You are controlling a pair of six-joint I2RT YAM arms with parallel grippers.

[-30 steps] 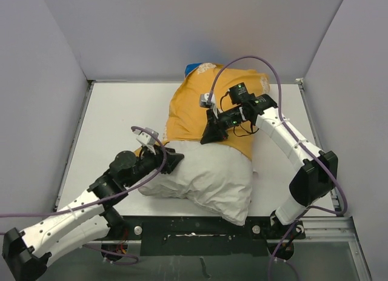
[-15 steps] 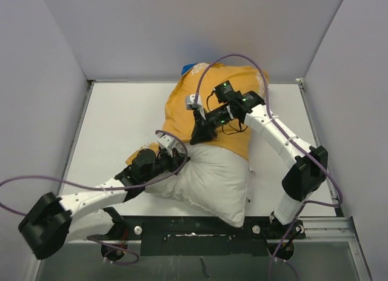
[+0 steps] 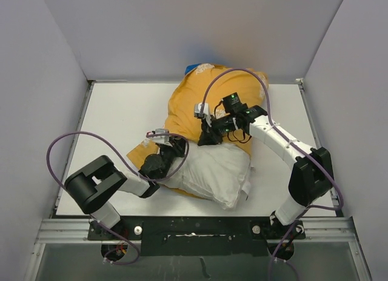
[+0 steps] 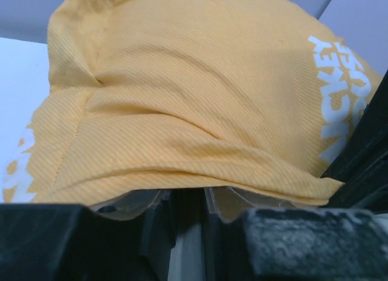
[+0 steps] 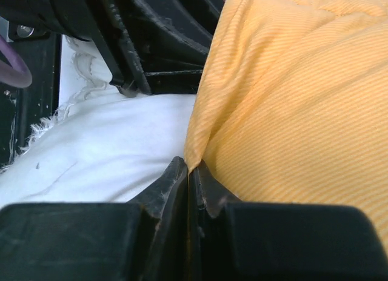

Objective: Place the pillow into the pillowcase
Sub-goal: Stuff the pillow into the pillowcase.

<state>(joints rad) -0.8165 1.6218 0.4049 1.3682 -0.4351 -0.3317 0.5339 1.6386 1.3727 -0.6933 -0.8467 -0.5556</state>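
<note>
The pillowcase lies mustard-yellow side up in the middle of the table, a blue corner showing at its far end. The white pillow sticks out of its near opening. In the top view my left gripper is at the opening's left hem. In the left wrist view its jaws stand close together, their tips hidden under the yellow pillowcase hem. My right gripper is shut on the opening's upper hem. The right wrist view shows that gripper pinching the pillowcase edge, the pillow just beside it.
Grey walls close in the white table on the left, back and right. A black rail runs along the near edge. Purple cables loop over both arms. The left arm's black links sit close in front of the right gripper.
My left arm folded back; its gripper moved from the pillow's left side to the pillowcase hem and closed. The hem has come down over more of the pillow. The right gripper shifted slightly.
</note>
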